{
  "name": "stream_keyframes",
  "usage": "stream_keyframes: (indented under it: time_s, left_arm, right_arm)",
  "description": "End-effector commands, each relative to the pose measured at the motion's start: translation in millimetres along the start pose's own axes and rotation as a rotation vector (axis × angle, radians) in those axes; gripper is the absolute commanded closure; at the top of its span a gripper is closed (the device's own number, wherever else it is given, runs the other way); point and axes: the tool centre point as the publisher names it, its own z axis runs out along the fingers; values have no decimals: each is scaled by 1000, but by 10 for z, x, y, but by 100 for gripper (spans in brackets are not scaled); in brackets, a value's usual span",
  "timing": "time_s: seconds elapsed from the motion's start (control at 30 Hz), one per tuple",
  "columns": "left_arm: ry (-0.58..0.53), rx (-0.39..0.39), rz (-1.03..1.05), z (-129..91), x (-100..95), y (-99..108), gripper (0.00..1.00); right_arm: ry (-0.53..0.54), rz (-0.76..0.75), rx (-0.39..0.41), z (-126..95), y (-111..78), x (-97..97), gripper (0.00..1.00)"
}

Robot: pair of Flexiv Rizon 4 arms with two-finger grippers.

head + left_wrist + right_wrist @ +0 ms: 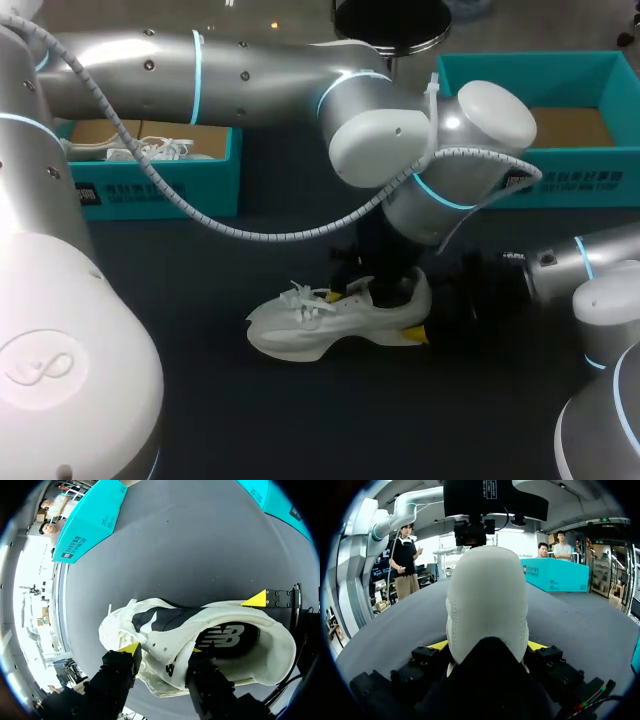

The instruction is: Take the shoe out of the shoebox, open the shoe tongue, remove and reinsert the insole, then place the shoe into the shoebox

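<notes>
A white shoe (pixel 320 322) lies on the dark table, toe to the left. My left arm reaches over from the left, and its gripper (pixel 368 285) comes down on the shoe's opening. In the left wrist view, the left gripper (pixel 164 651) has one yellow-tipped finger (pixel 131 648) at the shoe's (pixel 200 635) laces and the other at the opening, with the tongue area between them. My right gripper (pixel 425 312) is at the heel. In the right wrist view, its yellow tips flank the heel (pixel 487 605) and touch it on both sides, so the right gripper (pixel 489 647) is shut on it.
A teal shoebox (pixel 160 190) at the back left holds another white shoe (pixel 150 150). A second teal shoebox (pixel 570 185) stands at the back right and shows a bare cardboard bottom. The dark table (pixel 300 420) spreads in front of the shoe.
</notes>
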Motion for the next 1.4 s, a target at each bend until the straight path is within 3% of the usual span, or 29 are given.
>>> stream_keyframes:
  time_s: [0.03,0.13,0.43,0.57,0.67,0.8,0.87,1.2,1.4]
  left_arm:
    - [27,25,-171,-99,-180,89,70]
    - [37,39,-190,-148,-297,103,65]
    - [74,49,-223,-220,-667,139,62]
    - [85,40,-236,-193,-801,150,66]
    - [88,23,-246,-149,-865,150,81]
    - [99,-3,-251,-89,-913,147,89]
    - [102,-8,-255,-63,-943,149,100]
    - [136,-47,-254,0,-1043,178,100]
    - [242,-88,-107,140,-1016,204,100]
  right_arm:
    - [-2,1,2,61,-39,5,100]
    - [-2,1,2,61,-39,5,100]
    - [-2,1,2,61,-39,5,100]
    - [-2,1,2,61,-39,5,100]
    - [-2,1,2,61,-39,5,100]
    - [-2,1,2,61,-39,5,100]
    - [-2,1,2,61,-39,5,100]
    - [-2,1,2,61,-39,5,100]
    - [-2,1,2,61,-39,5,100]
